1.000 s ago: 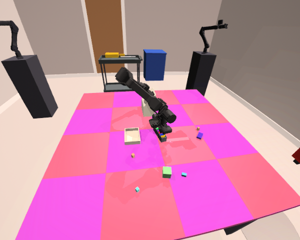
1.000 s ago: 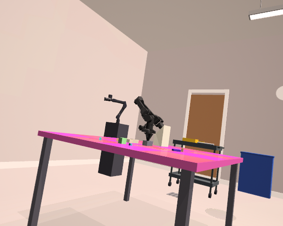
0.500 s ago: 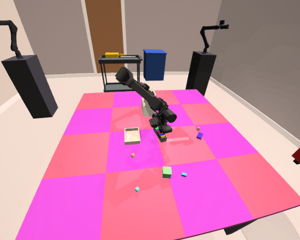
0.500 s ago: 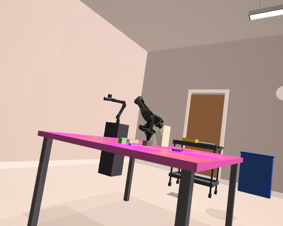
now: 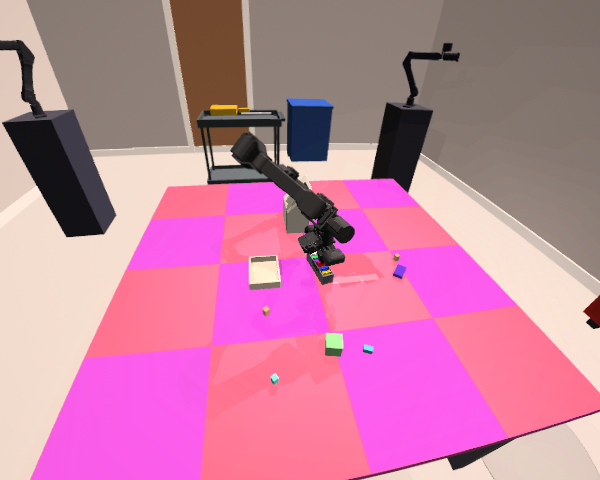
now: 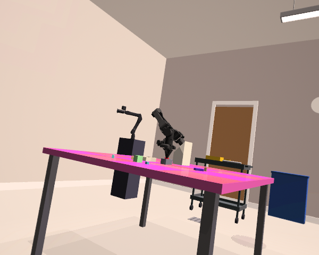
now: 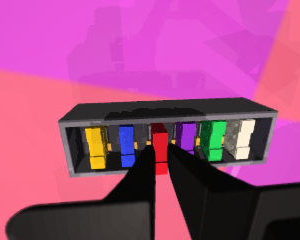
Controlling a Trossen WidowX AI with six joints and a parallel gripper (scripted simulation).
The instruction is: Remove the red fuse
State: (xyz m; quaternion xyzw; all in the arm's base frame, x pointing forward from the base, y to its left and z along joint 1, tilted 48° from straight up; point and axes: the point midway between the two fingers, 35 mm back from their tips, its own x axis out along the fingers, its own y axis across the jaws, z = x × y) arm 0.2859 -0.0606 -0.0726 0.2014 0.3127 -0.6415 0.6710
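My gripper point(image 6: 167, 157) point(image 7: 159, 150) is shut on the red fuse point(image 6: 167, 158) point(image 7: 160, 142). The fuse is upright and stands higher than its neighbours, with red showing just above the dark grey fuse block point(image 5: 325, 279) point(image 6: 166, 161) point(image 7: 155, 111); whether its lower end is clear of the block is hidden. In the wrist view the yellow fuse point(image 7: 96, 142) and blue fuse point(image 7: 126, 142) sit left of it, and the purple fuse point(image 7: 186, 134), green fuse point(image 7: 213, 137) and white fuse point(image 7: 246, 135) right. The beige tray point(image 5: 264, 286) is empty, left of the block in the top view.
A pale upright block point(image 5: 295, 219) point(image 6: 187, 153) stands behind the fuse block, close to the arm. A green cube point(image 5: 334, 344) point(image 6: 137, 158), a cyan block point(image 5: 368, 349), a purple block point(image 5: 399, 271) and small cubes lie about the table.
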